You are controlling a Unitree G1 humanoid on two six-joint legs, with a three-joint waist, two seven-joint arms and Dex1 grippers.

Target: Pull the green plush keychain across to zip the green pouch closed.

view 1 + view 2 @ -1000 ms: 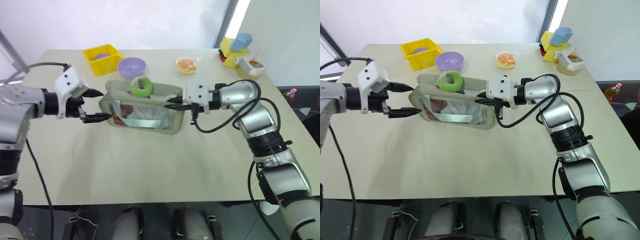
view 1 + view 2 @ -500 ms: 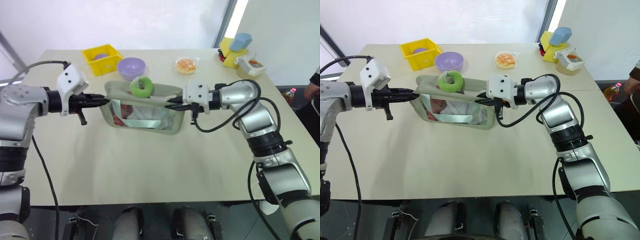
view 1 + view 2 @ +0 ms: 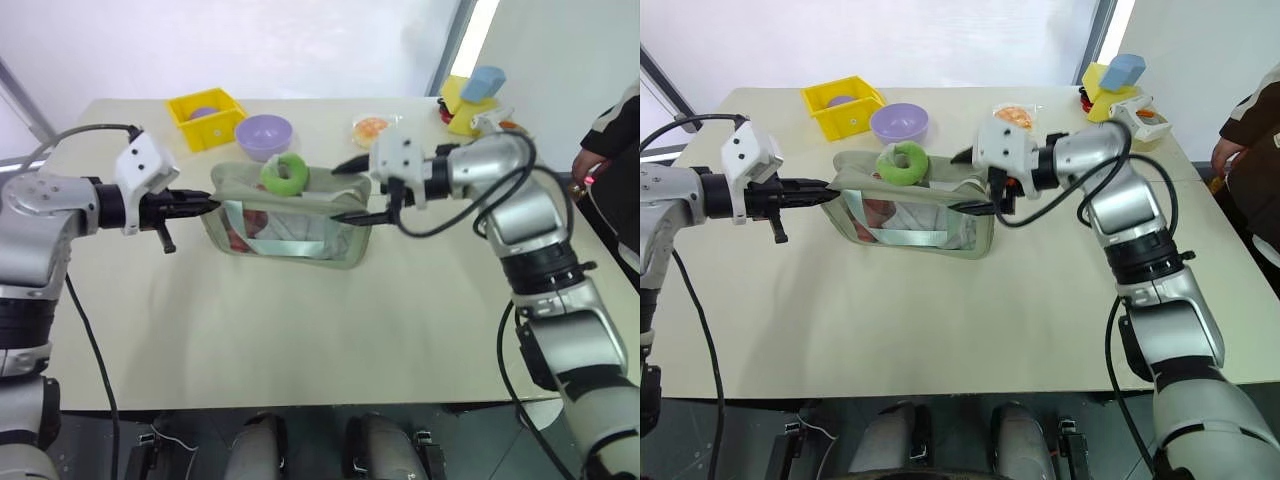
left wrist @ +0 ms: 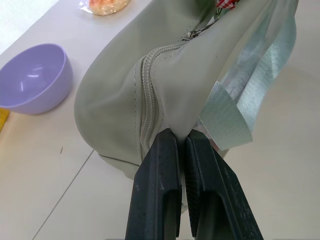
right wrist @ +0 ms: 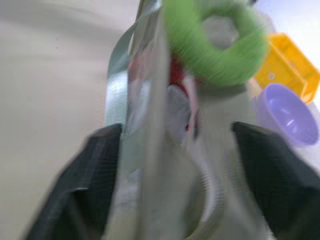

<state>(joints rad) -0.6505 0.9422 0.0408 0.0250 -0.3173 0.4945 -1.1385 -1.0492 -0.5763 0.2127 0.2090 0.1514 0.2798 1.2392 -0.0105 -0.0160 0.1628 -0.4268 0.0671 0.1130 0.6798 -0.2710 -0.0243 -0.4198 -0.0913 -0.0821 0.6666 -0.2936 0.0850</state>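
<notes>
Now left gripper pinches the green pouch end seam, right gripper spread wide, holding nothing.
Pouch mid-table; green plush keychain sits on its top edge, near the lilac bowl, right fingers straddling the pouch's other end.

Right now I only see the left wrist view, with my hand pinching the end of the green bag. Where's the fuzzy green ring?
Observer: The green plush keychain sits on top of the green pouch, near the middle of its upper edge.
Operator: Is my other hand holding it?
Observer: No. The right hand is open at the pouch's opposite end, one finger above the edge and one lower, apart from the keychain.
Operator: Is anybody close by?
Observer: Yes, a person's sleeve shows past the table's right side.
</notes>
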